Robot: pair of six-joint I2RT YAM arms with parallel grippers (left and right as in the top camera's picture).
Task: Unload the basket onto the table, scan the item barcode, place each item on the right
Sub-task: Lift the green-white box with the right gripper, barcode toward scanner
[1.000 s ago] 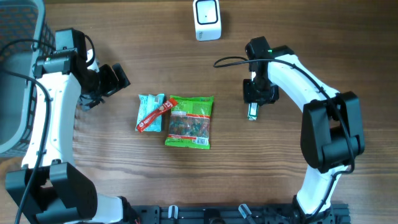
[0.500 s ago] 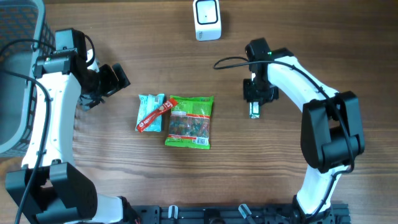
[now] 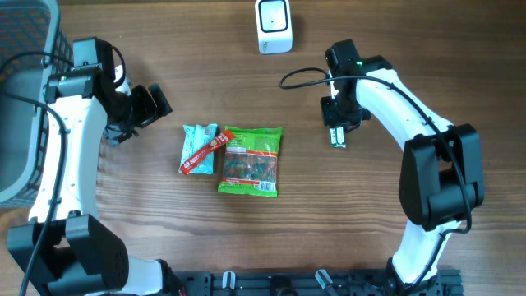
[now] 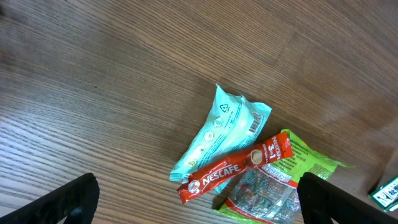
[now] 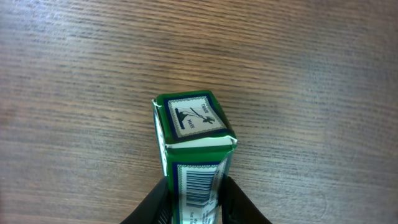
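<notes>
A small green box (image 5: 194,143) with a barcode on its side sits between the fingers of my right gripper (image 5: 196,200), which is shut on it just above the wood. From overhead, the box (image 3: 338,139) pokes out below the right gripper (image 3: 338,130) at right of centre. The white scanner (image 3: 274,25) stands at the back middle of the table. My left gripper (image 3: 153,104) is open at the left, with nothing in it. Its fingers (image 4: 68,200) frame a teal packet (image 4: 227,127), a red Nescafe stick (image 4: 233,169) and a green snack bag (image 4: 273,190).
The teal packet (image 3: 197,148), the red stick (image 3: 207,152) and the green snack bag (image 3: 251,161) lie together left of centre. A grey mesh basket (image 3: 20,99) stands at the far left edge. A black cable (image 3: 300,80) loops beside the right arm.
My right gripper has closed on the green box and shifted slightly toward the back of the table with it. The left arm has not moved.
</notes>
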